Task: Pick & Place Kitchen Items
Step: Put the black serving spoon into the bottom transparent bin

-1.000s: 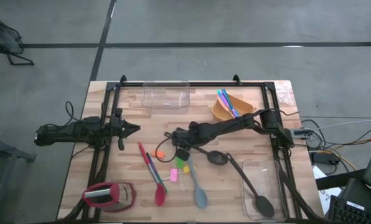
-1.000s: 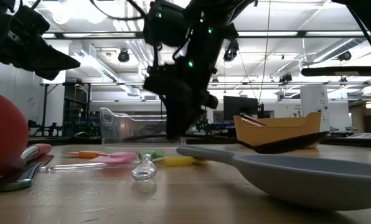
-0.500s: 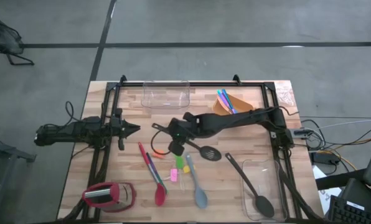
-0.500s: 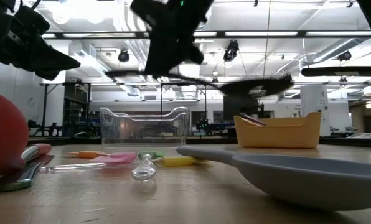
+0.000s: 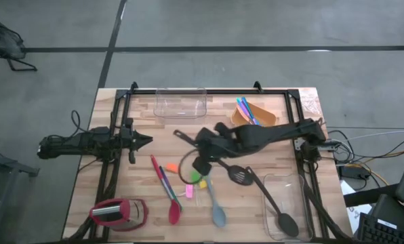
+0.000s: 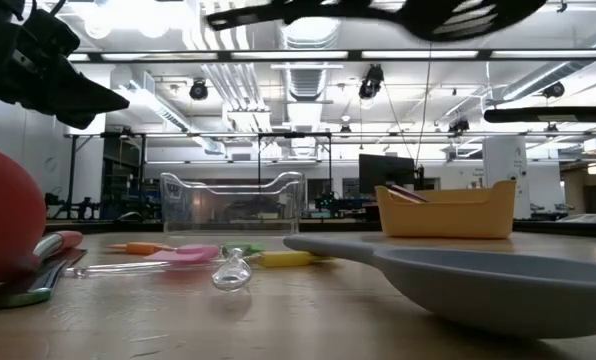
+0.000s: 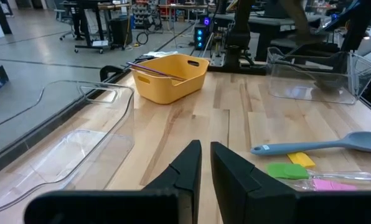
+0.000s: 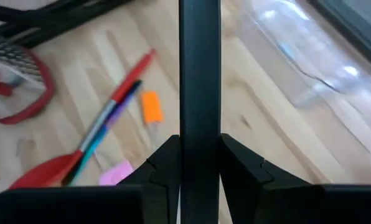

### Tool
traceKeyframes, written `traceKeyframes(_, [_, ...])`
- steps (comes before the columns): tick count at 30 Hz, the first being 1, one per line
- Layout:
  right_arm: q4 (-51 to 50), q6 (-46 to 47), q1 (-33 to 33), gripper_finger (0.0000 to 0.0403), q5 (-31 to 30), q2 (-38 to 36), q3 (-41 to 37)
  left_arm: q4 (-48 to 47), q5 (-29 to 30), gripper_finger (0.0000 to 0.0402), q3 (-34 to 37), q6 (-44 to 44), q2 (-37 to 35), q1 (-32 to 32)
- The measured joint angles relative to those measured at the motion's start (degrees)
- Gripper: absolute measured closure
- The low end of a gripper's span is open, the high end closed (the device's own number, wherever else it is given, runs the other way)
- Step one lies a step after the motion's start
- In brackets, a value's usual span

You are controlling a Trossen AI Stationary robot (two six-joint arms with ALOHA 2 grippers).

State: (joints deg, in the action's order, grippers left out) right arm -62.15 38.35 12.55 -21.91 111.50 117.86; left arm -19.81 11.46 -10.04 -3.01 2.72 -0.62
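We see the right end effector [image 5: 203,144] near the middle of the pale, straight-grained wooden counter [image 5: 148,129], clenched on the flat matte handle of a black slotted spatula [image 5: 238,175]; in the right wrist view that handle runs straight between the two dark fingers [image 8: 164,168], which press its sides. In the low view the spatula [image 6: 448,18] hangs high above the counter, its perforated oval head clear of everything. In the high view the head lies at about 4 o'clock from the end effector. Below it on the counter sit small flat neon pieces, green [image 5: 200,180], pink [image 5: 188,192] and orange [image 8: 151,106], beside a grey-blue spatula [image 5: 215,209] with a rounded blade. At 8 o'clock from the end effector lie a red spatula [image 5: 169,200] and thin coloured cutlery alongside it. A long black spoon [image 5: 278,211] with a glossy oval bowl rests over a clear tub [image 5: 282,203] at the counter's 4 o'clock corner. An orange bowl [image 5: 253,116] at 1 o'clock holds slim blue and pink cutlery [image 5: 246,110], and a second clear tub [image 5: 180,105] stands at 12 o'clock. The left end effector [image 5: 142,141] waits at the 9 o'clock edge, its fingers [image 7: 187,163] nearly together and holding nothing.
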Motion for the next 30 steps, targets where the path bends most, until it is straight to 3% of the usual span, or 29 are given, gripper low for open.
traceKeyframes(8, [-15.91, 16.77, 9.65, 0.0313, -10.79, -4.17, -2.31, -0.01, 0.00, 0.0358, 0.00, 0.00, 0.02, -0.02])
traceKeyframes(13, [-20.35, 25.81, 15.67, 0.0318, -15.53, -4.76, -3.86, 0.00, 0.00, 0.0358, 0.00, 0.00, 0.02, -0.02])
traceKeyframes(30, [-26.39, 54.57, 31.45, 0.0309, -17.30, -4.98, -18.02, -0.01, 0.00, 0.0358, 0.00, 0.00, 0.02, 0.00])
